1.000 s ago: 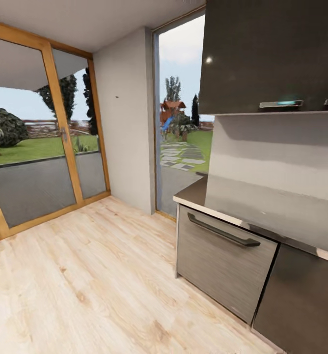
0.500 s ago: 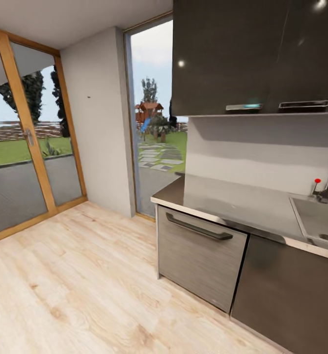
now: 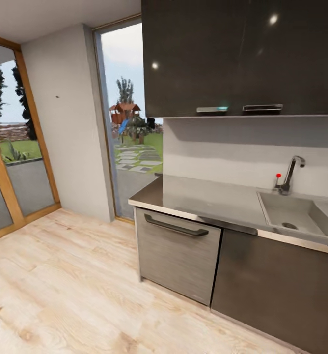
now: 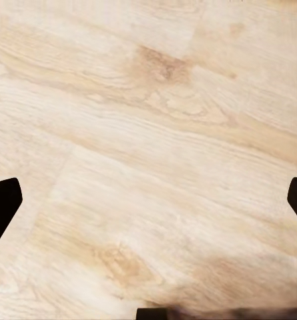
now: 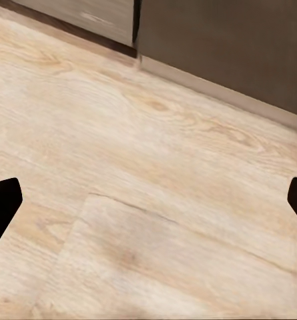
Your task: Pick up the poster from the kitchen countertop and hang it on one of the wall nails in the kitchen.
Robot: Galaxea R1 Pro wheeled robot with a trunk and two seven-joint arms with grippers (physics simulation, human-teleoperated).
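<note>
Grey kitchen countertop (image 3: pixel 218 201) ahead, poster unseen
Left gripper (image 4: pixel 148 200) and right gripper (image 5: pixel 148 200) spread wide, empty; best scanning farther along before reaching.

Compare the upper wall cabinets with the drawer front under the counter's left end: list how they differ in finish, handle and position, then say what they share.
The upper cabinets are glossy and near-black, mirroring light spots; the drawer front is matte grey with a streaked grain.
The upper cabinets carry short silvery handles at their bottom edge; the drawer front has one long dark bar handle.
The upper cabinets hang above the kitchen countertop; the drawer front sits beneath it.
Both are closed, flat and rectangular.
</note>
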